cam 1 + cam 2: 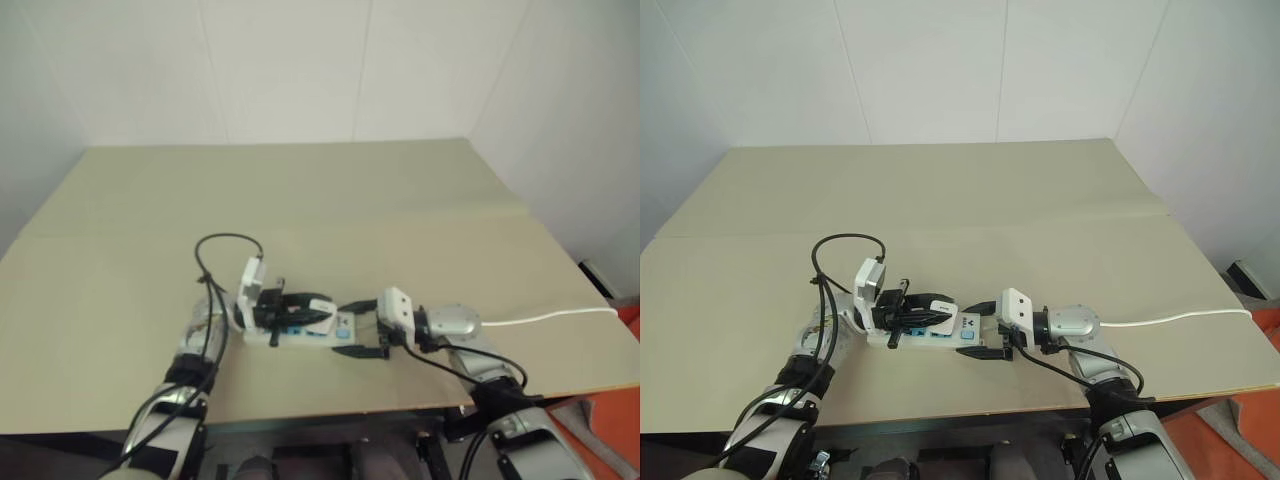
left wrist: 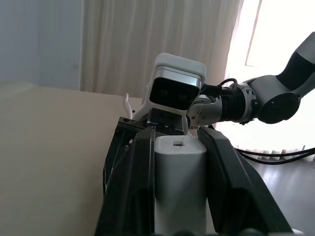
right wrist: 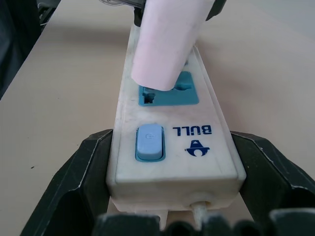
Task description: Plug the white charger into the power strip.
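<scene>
Low in the centre of the head view, the right gripper (image 1: 983, 329) has its two fingers spread wide on either side of the switch end of the power strip (image 3: 170, 132), which lies flat on the tan table (image 1: 960, 200). Just left, the left gripper (image 1: 923, 307) pinches the white charger (image 3: 167, 42), tilted over the nearest blue socket (image 3: 168, 89). A thin white cord (image 1: 1185, 318) trails to the right edge.

The desk (image 1: 970, 190) is big and flat, a pale tan color, and it sits in a corner of white walls. The power strip (image 1: 930, 337) lies on it near the front edge. Its thin white cord (image 1: 1185, 318) runs across the desk toward the right side.
</scene>
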Motion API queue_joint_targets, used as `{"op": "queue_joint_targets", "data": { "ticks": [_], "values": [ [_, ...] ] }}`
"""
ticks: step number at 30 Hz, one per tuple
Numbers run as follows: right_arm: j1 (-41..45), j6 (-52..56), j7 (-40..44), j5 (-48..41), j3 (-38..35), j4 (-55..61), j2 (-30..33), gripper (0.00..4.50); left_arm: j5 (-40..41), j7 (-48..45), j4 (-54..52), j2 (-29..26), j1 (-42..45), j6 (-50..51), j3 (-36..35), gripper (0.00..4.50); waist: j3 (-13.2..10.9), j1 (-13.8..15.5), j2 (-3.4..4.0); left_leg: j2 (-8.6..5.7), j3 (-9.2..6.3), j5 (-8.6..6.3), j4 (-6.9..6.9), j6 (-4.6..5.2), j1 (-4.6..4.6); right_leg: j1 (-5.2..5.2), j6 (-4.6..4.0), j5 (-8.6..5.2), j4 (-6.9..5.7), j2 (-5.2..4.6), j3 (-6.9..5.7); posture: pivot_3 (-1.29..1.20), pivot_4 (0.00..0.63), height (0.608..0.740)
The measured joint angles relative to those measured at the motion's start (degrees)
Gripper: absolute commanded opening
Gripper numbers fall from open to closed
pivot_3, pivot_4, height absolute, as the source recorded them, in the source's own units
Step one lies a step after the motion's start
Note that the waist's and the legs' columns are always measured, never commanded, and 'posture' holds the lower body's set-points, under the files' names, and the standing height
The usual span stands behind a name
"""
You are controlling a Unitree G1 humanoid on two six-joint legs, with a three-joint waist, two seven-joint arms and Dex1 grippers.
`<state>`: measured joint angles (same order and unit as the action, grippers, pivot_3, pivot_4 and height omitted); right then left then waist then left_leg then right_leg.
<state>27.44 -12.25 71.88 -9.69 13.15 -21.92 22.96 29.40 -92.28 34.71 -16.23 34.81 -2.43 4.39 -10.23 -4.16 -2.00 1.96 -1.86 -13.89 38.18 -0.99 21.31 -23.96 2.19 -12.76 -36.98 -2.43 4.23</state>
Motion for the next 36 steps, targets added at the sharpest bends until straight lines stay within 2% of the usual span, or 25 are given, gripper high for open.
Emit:
{"op": "queue_joint_targets", "data": {
  "ticks": [11, 15, 18, 36],
  "values": [
    [0.2, -0.2, 0.0, 0.7, 0.0, -0.6, -0.3, 3.41, 0.9, -0.1, 0.8, 0.3, -1.0, -1.3, -0.2, 1.00, 0.3, 0.0, 0.01, 0.00, 0.00, 0.00, -0.03, 0.00, -0.10, 0.09, 0.00, -0.02, 0.02, 0.00, 0.00, 0.00, 0.150, 0.740],
    [0.4, -0.4, -0.1, 1.6, 0.0, -1.2, -0.7, 3.41, 0.4, -0.1, 1.8, 0.5, -1.0, -3.0, 0.1, 1.00, 0.5, 0.0, 0.02, 0.01, 0.00, 0.00, -0.19, 0.00, -0.39, 0.62, -0.02, -0.06, 0.23, 0.00, -0.02, 0.00, 0.150, 0.740],
    [0.4, -0.4, -0.2, 2.0, 0.0, -1.3, -1.0, 3.41, 0.1, -0.1, 2.4, 0.7, -1.0, -3.7, -0.2, 1.00, 0.5, 0.0, 0.01, 0.01, 0.02, -0.01, -0.33, 0.00, -0.99, 0.97, -0.08, -0.21, 0.30, 0.00, -0.02, 0.00, 0.150, 0.740],
    [0.2, -0.4, -0.4, 2.2, 0.0, -1.2, -1.2, 3.41, -1.0, -0.1, 3.7, 2.9, -0.7, -1.3, -3.3, 1.00, 0.5, 0.0, 0.05, 0.01, 0.01, -0.01, -0.38, 0.00, -1.02, 0.96, -0.12, -0.27, 0.26, 0.00, -0.02, 0.00, 0.150, 0.740]
  ]
}}
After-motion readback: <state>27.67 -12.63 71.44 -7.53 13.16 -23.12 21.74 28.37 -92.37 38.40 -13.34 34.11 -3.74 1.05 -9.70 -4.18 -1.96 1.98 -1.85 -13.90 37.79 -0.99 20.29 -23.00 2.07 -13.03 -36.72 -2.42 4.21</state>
